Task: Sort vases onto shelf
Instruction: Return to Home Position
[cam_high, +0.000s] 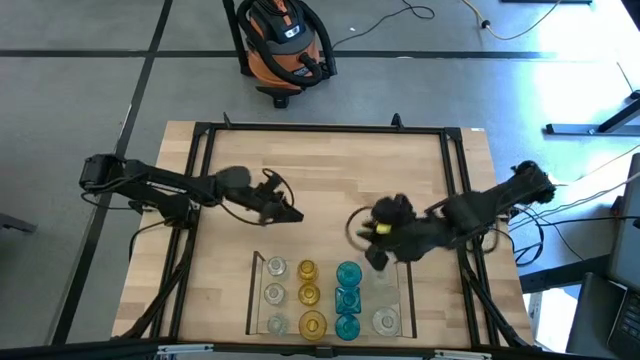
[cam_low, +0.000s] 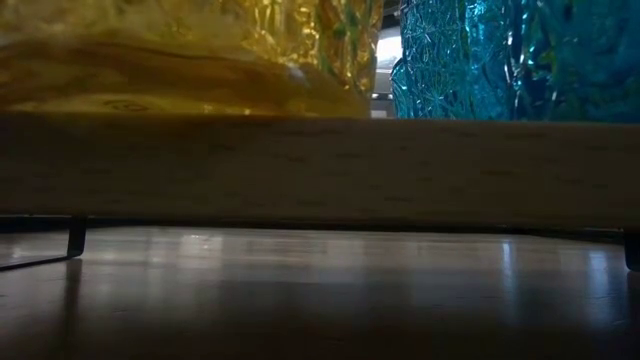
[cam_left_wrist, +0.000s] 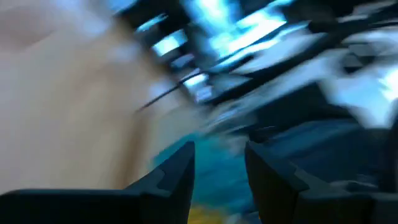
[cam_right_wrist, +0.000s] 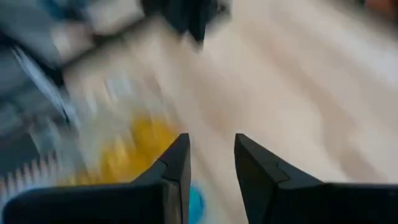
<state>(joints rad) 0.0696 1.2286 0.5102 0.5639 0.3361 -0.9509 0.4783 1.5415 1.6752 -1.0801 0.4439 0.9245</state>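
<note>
The shelf (cam_high: 254, 300), a light-wood strip inside a thin dark rail, lies at the table's near edge. On it stand the vases in rows: clear ones (cam_high: 275, 294) at the left, amber ones (cam_high: 308, 296), teal ones (cam_high: 347, 298) and a clear one (cam_high: 386, 321) at the right. The low view looks up close at an amber vase (cam_low: 180, 50) and a teal vase (cam_low: 500, 50) on the shelf's board (cam_low: 320, 170). My left gripper (cam_high: 290, 214) (cam_left_wrist: 219, 149) is open over bare table, beyond the shelf's far side. My right gripper (cam_high: 375, 257) (cam_right_wrist: 211, 140) is open above the shelf's far right part, nothing between its fingers.
A black frame (cam_high: 200, 200) runs around the tabletop. Bare wood lies between the shelf and the table's far edge. On the floor beyond the far edge stands an orange and black vacuum cleaner (cam_high: 285, 45). Cables trail on the floor at the right.
</note>
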